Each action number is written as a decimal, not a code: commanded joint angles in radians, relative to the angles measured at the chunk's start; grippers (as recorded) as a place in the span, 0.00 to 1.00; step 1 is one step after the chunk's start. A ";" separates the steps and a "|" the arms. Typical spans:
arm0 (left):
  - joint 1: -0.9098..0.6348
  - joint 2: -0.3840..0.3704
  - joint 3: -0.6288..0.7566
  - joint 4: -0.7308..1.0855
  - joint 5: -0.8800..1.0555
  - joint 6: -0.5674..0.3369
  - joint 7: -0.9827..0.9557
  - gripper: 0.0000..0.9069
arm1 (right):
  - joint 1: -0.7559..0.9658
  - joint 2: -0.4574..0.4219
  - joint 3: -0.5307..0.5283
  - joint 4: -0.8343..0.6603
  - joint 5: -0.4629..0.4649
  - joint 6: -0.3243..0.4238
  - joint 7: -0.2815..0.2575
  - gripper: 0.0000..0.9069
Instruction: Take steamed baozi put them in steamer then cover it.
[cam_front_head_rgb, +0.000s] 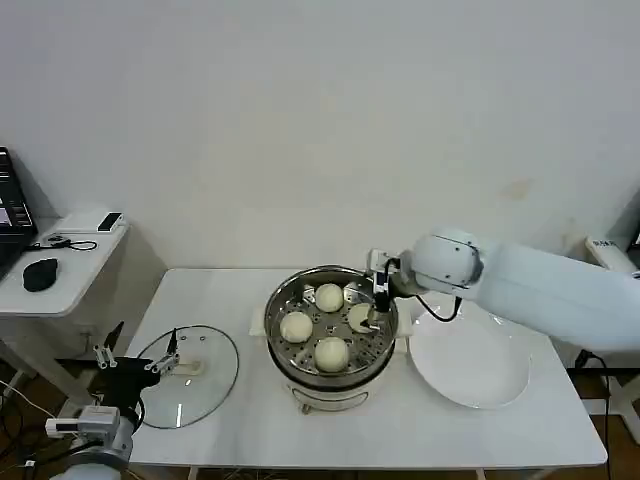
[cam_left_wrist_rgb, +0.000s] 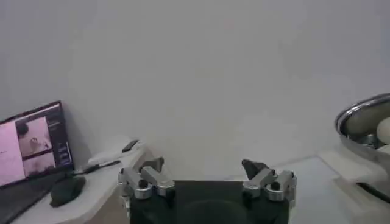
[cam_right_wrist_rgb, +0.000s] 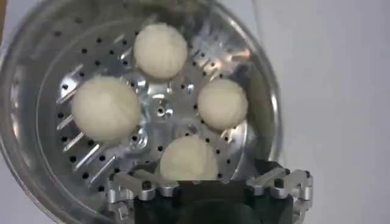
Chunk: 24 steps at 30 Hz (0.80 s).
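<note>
Steamer (cam_front_head_rgb: 331, 335) stands mid-table with all four steamed baozi (cam_right_wrist_rgb: 189, 157) on its perforated tray; loading appears complete. Plate (cam_front_head_rgb: 470, 365) lies beside it. Cover (cam_front_head_rgb: 190, 365) lies apart on the table, not yet fitted. Right gripper (cam_front_head_rgb: 379, 300) hangs released above one bun. Left gripper (cam_left_wrist_rgb: 207, 176) waits spread near the table's edge

Four cream buns (cam_front_head_rgb: 331, 353) sit on the perforated tray in the steel steamer (cam_front_head_rgb: 283, 358) (uncovered); glass lid (cam_front_head_rgb: 190, 375) lies flat, left.
</note>
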<state>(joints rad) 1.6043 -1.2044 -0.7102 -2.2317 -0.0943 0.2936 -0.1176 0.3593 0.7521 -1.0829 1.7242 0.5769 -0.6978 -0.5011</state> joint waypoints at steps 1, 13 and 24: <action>0.001 0.000 0.003 0.024 0.058 -0.067 -0.005 1.00 | -0.421 -0.135 0.432 0.152 0.029 0.191 0.388 1.00; 0.025 -0.002 0.013 0.040 0.140 -0.147 0.021 1.00 | -1.407 0.102 1.406 0.230 -0.402 0.604 0.517 1.00; 0.042 0.025 0.036 0.202 0.727 -0.315 -0.024 1.00 | -1.763 0.497 1.955 0.218 -0.396 0.830 0.398 1.00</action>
<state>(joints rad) 1.6323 -1.1990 -0.6936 -2.1608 0.0889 0.1355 -0.1069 -0.9087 0.9223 0.2184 1.9246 0.2454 -0.1237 -0.0913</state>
